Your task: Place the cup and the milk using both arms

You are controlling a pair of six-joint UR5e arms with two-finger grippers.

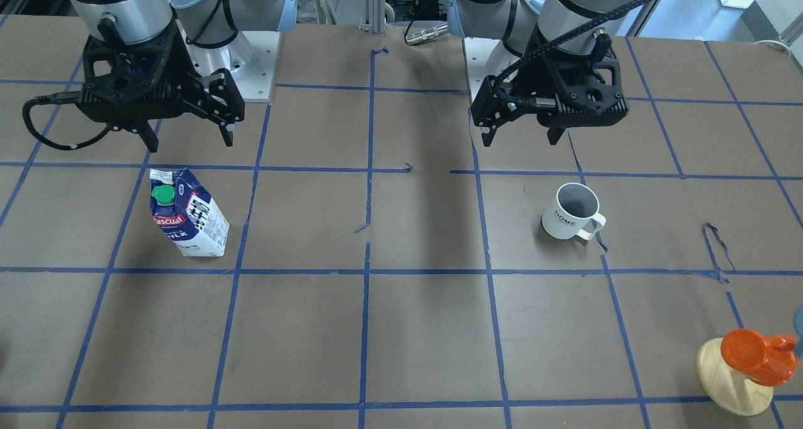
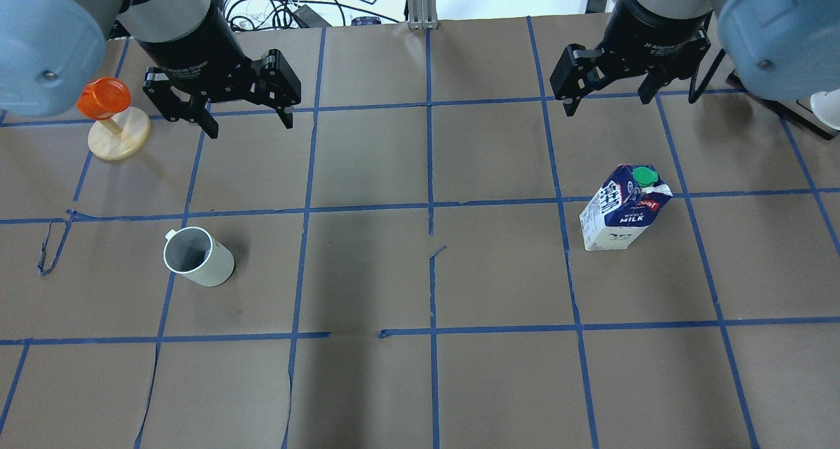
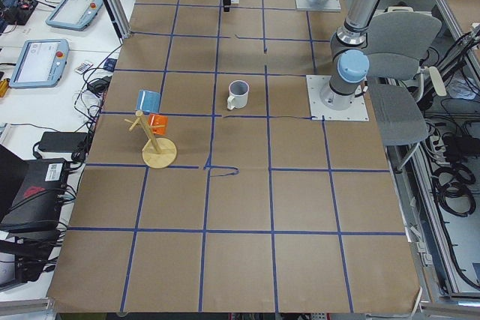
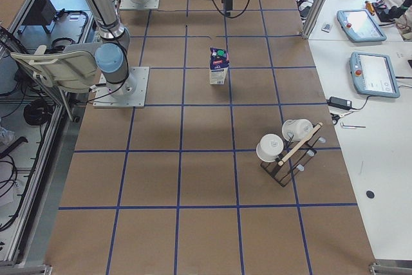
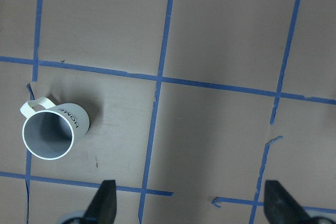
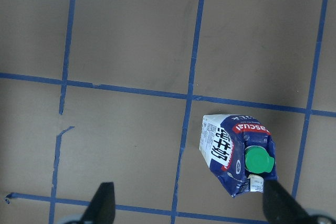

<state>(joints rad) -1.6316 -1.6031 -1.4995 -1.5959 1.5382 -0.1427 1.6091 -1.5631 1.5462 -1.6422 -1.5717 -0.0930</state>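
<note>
The white "HOME" cup [image 1: 569, 211] stands upright on the brown table; it also shows in the overhead view [image 2: 197, 257] and at the left of the left wrist view [image 5: 52, 132]. My left gripper [image 1: 521, 137] [image 2: 251, 127] hangs open and empty above the table, apart from the cup. The blue and white milk carton [image 1: 187, 214] [image 2: 623, 207] with a green cap stands upright and shows low right in the right wrist view [image 6: 237, 153]. My right gripper [image 1: 190, 142] [image 2: 607, 104] is open and empty, raised, apart from the carton.
An orange cup on a wooden stand [image 1: 749, 357] [image 2: 105, 98] sits at the table's edge on my left side. A rack with white cups [image 4: 286, 149] stands at the table's right end. Blue tape lines grid the table [image 2: 433, 272].
</note>
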